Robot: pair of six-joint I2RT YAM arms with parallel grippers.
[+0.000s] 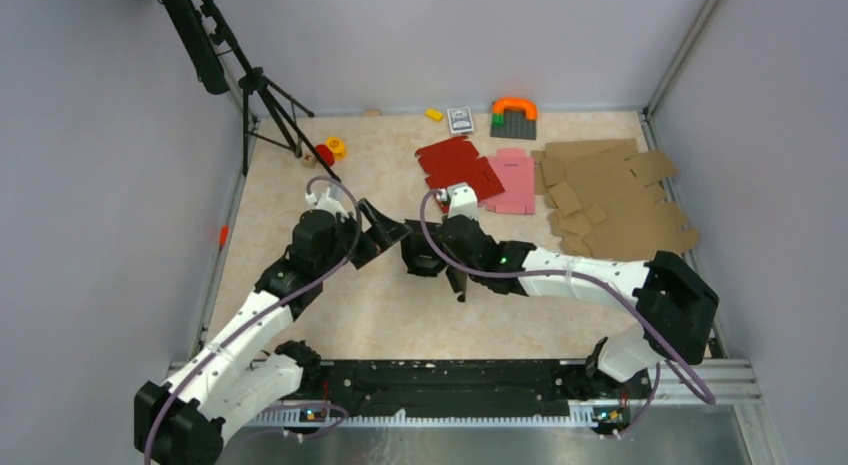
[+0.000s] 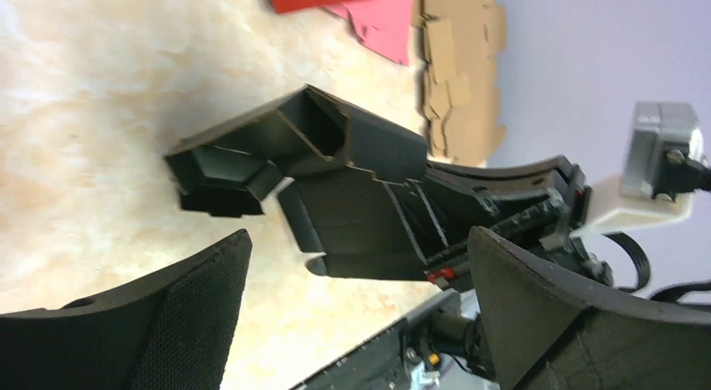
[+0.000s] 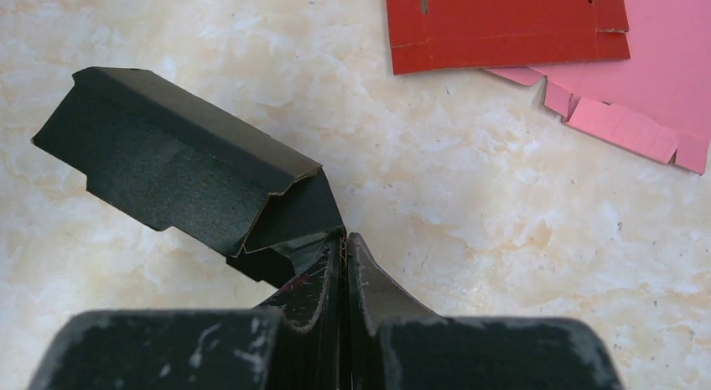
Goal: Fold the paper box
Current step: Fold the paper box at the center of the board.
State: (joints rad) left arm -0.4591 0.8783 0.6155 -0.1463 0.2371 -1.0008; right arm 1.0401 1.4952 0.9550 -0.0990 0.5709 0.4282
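Pale lilac walls (image 1: pixel 100 135) close you in on three sides, and the beige, marble-patterned tabletop (image 1: pixel 380 315) fills the floor of the cell. At its back right sits the sprawling brown cardboard pile (image 1: pixel 610 200). A black tripod (image 1: pixel 265 100) stands in the back left corner. The red blank (image 1: pixel 458 165) lies flat near the back centre, with its right edge overlapping the pink blank (image 1: pixel 513 180). Your paper box (image 1: pixel 422 257) is in the middle of the tabletop between the two arms, partly folded into a ridge; whether its lower edge touches the surface is hard to say. Your right fingers (image 3: pixel 377 289) are pressed together, pinching a thin flap of it. Your left fingers (image 2: pixel 184 314) are spread wide just beside it, touching nothing. Along the back wall you have an orange arch (image 1: pixel 514 107), a card deck (image 1: pixel 460 119) and a yellow brick (image 1: pixel 434 114).
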